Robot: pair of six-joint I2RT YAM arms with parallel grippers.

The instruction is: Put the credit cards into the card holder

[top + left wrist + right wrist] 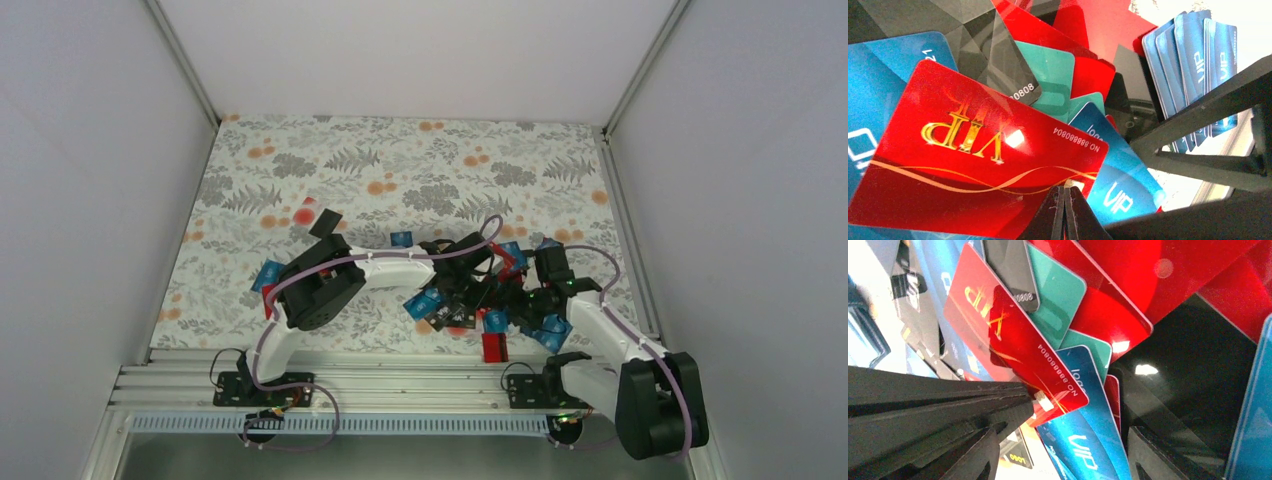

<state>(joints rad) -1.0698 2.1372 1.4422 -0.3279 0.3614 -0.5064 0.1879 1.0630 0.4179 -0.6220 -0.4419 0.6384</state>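
- Because the left gripper (pixel 1064 212) is clenched on only the near corner of the glossy red plastic credit card with gold VIP lettering (pixel 973 155), as far as I can judge, that red VIP card could pivot or slip free when lifted.
- Under the red VIP card spreads a fan of thin plastic credit cards (pixel 1048 75) in black, teal, red and blue. Their slick overlapping faces could be dragged along or scattered.
- Beside the red VIP card the right gripper (pixel 1063 435) stands released, jaws apart astride a bright blue VIP card (pixel 1083 440) that tucks under the red one. Closing there could catch two cards or knock the left gripper's tips.
- I cannot pick out the dark navy card holder with certainty. A glossy black panel (pixel 1178 375) just beyond the red VIP card may be it or only a black card, so an insertion could be misaimed.
- Only the left wrist view shows a close-packed bundle of blue VIP cards (pixel 1193 60) past the red VIP card. Only the right wrist view shows the left gripper's tips side-on at that card's edge. Only the top view shows both arms meeting over the heap, with stray cards around it on the fern-patterned tablecloth (pixel 400 170).
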